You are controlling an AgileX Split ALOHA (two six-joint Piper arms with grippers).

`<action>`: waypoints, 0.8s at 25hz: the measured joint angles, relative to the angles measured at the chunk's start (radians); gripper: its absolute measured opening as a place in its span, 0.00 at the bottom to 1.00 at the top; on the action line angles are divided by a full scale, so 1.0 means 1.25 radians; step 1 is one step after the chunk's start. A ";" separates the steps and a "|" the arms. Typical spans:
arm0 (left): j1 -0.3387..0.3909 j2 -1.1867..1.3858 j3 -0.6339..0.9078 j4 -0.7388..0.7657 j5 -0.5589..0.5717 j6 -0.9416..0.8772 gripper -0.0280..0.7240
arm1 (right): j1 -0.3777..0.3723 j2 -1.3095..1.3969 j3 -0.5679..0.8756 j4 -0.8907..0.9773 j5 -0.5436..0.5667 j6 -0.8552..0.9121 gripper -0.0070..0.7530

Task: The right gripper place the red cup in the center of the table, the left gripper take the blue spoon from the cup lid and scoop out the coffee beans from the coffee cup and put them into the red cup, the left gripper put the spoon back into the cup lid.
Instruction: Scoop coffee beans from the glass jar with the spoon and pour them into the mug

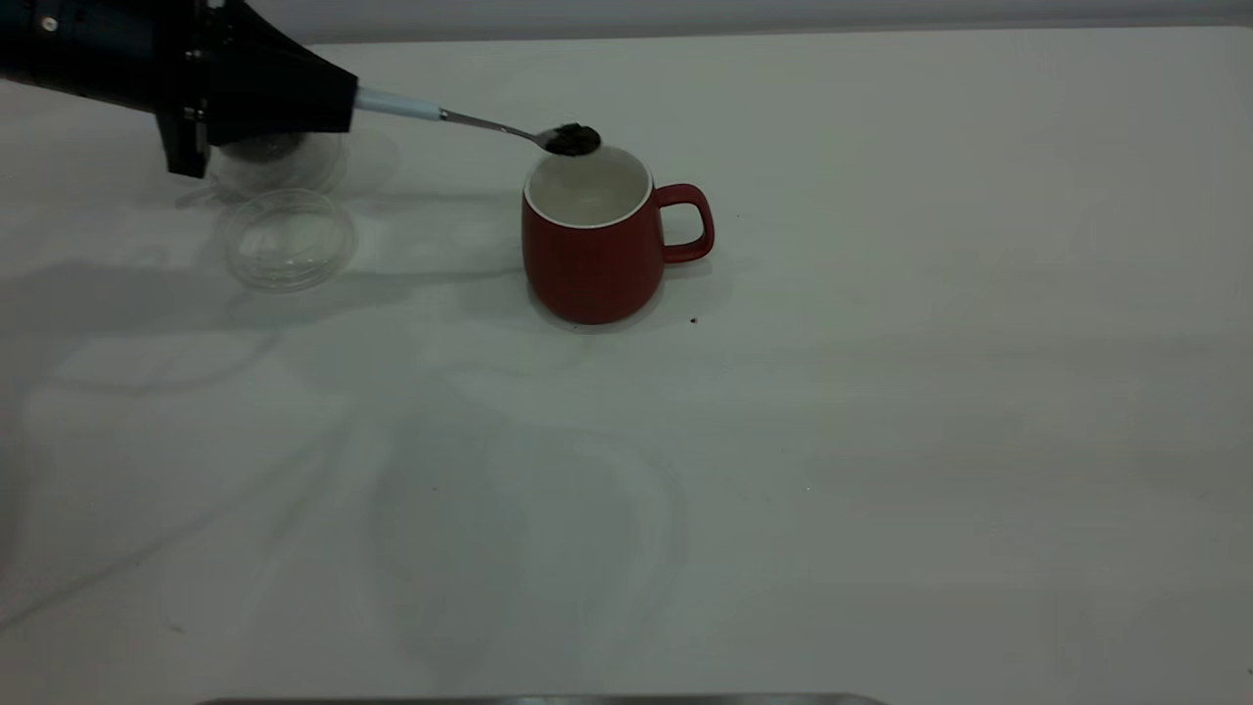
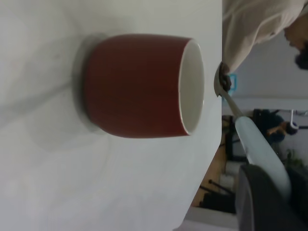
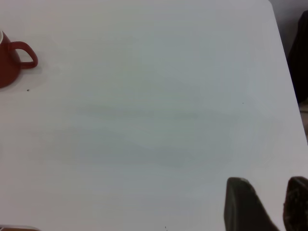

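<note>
Your black left gripper (image 1: pixel 338 98) pinches the pale-blue-handled metal spoon (image 1: pixel 470 119); its bean-laden bowl hovers over the far rim of the dark-red ceramic mug (image 1: pixel 592 240) at table centre. Right gripper (image 3: pixel 267 204) only partly open.

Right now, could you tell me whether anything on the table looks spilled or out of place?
One small dark speck lies on the table just beside the red cup, below its handle; it may be a stray bean, though that cannot be told. Otherwise nothing stands out: the cup is upright, and the spoon held by the left gripper carries its beans level over the rim.
</note>
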 joint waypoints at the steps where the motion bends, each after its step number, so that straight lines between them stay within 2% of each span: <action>1: -0.004 0.000 0.000 0.001 0.000 0.009 0.20 | 0.000 0.000 0.000 0.000 0.000 0.000 0.33; 12: -0.012 0.000 0.000 0.040 -0.049 0.083 0.20 | 0.000 0.000 0.000 0.000 0.000 0.000 0.33; 20: -0.013 0.000 0.000 0.031 -0.069 0.208 0.20 | 0.000 0.000 0.000 0.000 0.000 0.000 0.33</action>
